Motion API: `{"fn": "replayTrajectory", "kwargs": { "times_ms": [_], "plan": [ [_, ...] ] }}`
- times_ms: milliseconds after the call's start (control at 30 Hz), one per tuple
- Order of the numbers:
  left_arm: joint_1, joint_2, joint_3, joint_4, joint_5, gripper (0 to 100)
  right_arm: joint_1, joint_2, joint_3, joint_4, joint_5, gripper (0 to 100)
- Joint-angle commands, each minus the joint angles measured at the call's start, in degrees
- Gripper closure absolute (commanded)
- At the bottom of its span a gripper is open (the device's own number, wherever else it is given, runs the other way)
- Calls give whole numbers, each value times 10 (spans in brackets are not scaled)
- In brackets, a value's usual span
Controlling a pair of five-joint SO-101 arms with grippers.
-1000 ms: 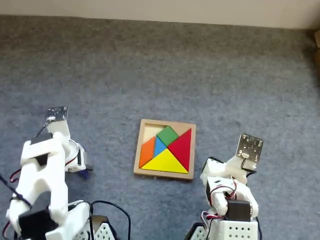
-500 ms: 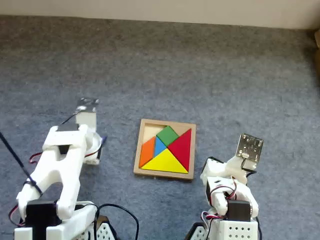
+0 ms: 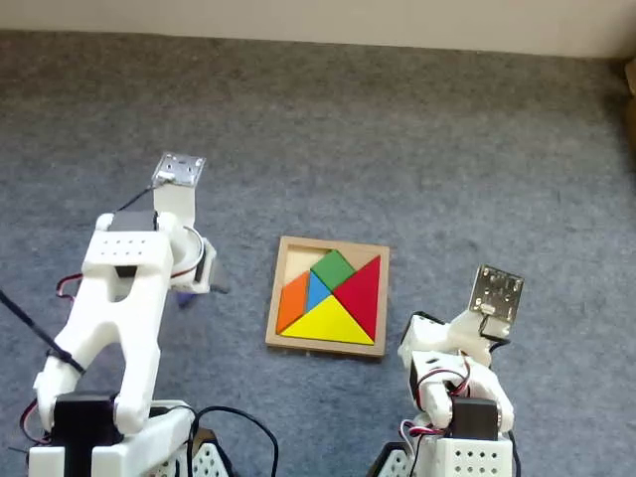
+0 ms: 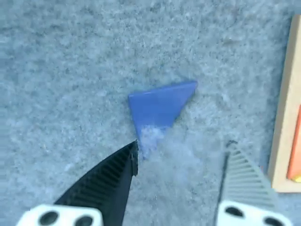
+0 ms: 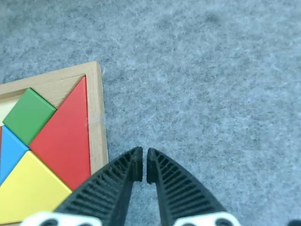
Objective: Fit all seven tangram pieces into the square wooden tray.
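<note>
High view: we get just a sliver of the blue triangle past the left arm; the rest sits under it. Pale patch in the top-left corner of the tray: we can't tell piece from bare wood (too small to call). Left wrist view: tray and orange piece are cut by the frame edge, and the triangle's tip nearest the left gripper is washed out. Right wrist view: tray, yellow triangle and light blue piece run off the edge; we can't see their full outlines.
</note>
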Motion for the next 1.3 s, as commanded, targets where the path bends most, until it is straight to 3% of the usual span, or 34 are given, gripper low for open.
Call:
{"fn": "replayTrajectory", "kwargs": {
  "times_ms": [0,333,633,833,1267],
  "plan": [
    [-19,-1,-58,9,-10,678,8,-7,80,0,-4,967],
    [-19,12,-66,12,-105,678,8,-7,80,0,-4,967],
    [-29,162,-188,47,-114,677,8,-7,80,0,-4,967],
    [-27,254,-261,86,-185,678,8,-7,80,0,-4,967],
    [-24,341,-282,83,-234,741,8,-7,80,0,-4,967]
  ]
}}
